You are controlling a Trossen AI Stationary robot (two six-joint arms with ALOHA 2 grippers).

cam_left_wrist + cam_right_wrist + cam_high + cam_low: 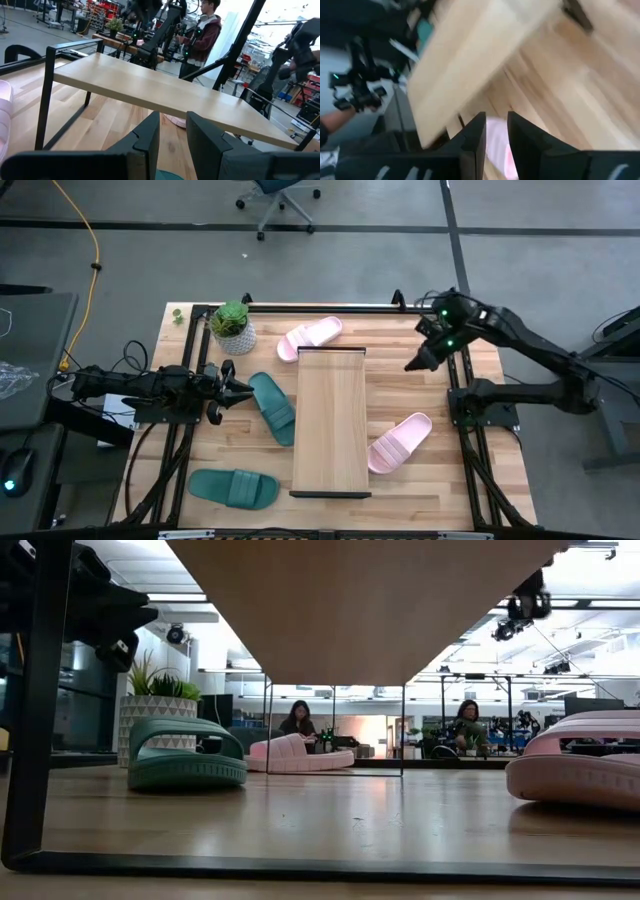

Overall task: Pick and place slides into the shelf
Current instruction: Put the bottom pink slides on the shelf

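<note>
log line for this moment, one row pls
left gripper: beside dark teal rubber slide, empty | right gripper: raised right of light-wood black-framed shelf, empty | shelf top: bare | four slides on table

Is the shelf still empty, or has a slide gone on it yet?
Empty. From above, the shelf top is bare wood, and all four slides lie on the table beside it: two pink, two green.
</note>
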